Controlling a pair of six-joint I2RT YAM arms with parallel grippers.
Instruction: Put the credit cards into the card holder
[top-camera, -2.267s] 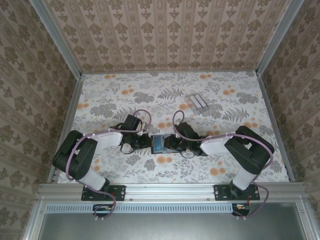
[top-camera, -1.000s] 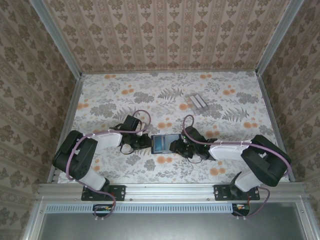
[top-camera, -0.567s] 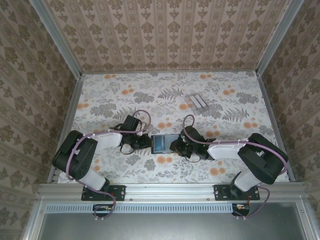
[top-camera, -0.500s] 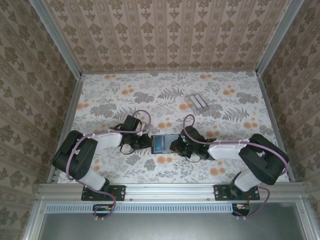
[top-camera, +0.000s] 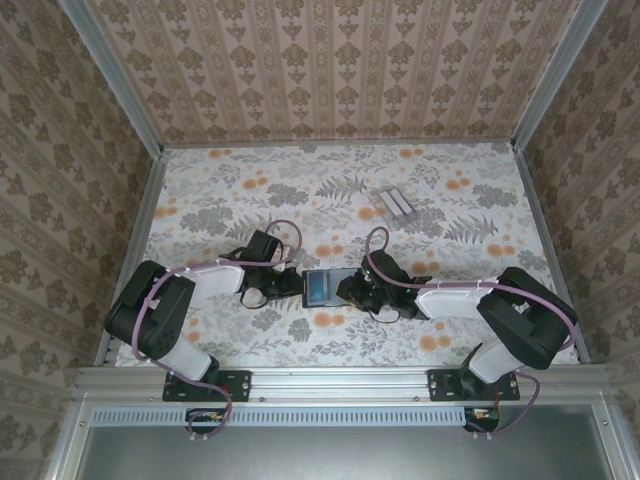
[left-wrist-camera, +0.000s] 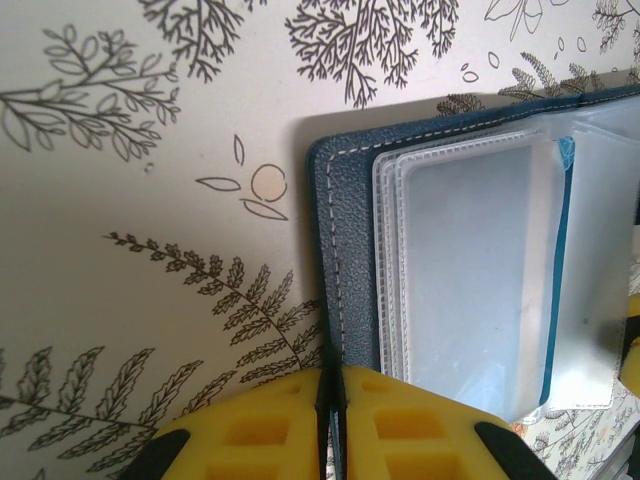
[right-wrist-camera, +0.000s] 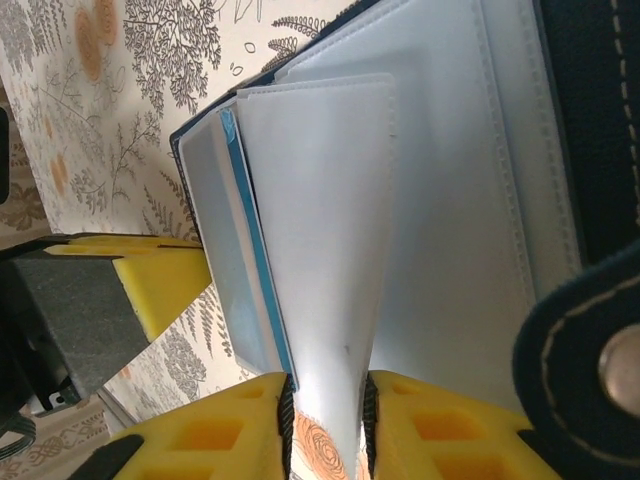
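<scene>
Since the holder (top-camera: 322, 286) lies open flat on the table (top-camera: 240, 190), between the two arms and near the front edge, this reads as a brace-and-feed setup. On one side the left end effector (left-wrist-camera: 331, 385) is pressed together on the navy cover's stitched edge. My read: it anchors the holder so the leaves don't slide. From the opposite side the right end effector (right-wrist-camera: 328, 385) is closing around one clear sleeve (right-wrist-camera: 320, 220) near its free edge, likely to lift it and spread a pocket.

A blue edge (right-wrist-camera: 255, 270) sits under the next leaf. It looks like a card already seated, can't confirm. The snap tab (right-wrist-camera: 585, 350) hangs loose on the right arm's side, clear of the grip.

The rack (top-camera: 392, 204) sits well apart, toward the back of the table, with nothing touching it.

The table has a floral print, grey leaves and orange blooms, which is a busy background for thin cards. Striped damask wallpaper (top-camera: 340, 70) covers three sides, and aluminium rails (top-camera: 340, 378) frame the table.
</scene>
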